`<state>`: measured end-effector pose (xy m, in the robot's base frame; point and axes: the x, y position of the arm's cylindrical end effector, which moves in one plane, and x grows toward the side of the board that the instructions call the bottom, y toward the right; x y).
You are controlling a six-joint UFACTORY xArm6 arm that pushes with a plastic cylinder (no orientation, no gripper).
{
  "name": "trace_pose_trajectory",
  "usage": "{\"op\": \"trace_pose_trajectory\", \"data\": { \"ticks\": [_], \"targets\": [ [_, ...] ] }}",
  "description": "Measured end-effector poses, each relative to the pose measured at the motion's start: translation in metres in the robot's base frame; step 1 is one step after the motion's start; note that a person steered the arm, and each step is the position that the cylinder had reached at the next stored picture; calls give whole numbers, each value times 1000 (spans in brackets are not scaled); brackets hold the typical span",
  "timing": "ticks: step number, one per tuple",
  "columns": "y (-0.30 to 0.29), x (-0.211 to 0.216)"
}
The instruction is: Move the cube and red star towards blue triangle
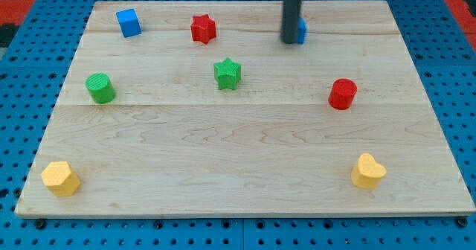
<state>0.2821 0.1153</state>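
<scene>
The blue cube (129, 22) sits near the view's top left of the wooden board (245, 146). The red star (202, 28) lies to its right, near the top. A blue block (300, 31), mostly hidden behind the rod, sits at the top right of centre; its shape cannot be made out. My tip (289, 41) rests against that blue block's left side, well to the right of the red star.
A green star (227, 73) lies near the middle. A green cylinder (100, 88) is at the left, a red cylinder (343, 94) at the right. Two yellow blocks sit at the bottom left (60, 178) and bottom right (367, 171).
</scene>
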Motion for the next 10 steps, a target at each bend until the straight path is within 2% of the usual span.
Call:
{"op": "trace_pose_trajectory", "data": {
  "ticks": [1,2,3,4,5,6,8,9,10],
  "targets": [
    [14,-5],
    [-52,17],
    [-154,61],
    [-266,68],
    [-352,20],
    [-399,-18],
    [-211,-32],
    [-136,-32],
    [-91,-35]
  ]
}}
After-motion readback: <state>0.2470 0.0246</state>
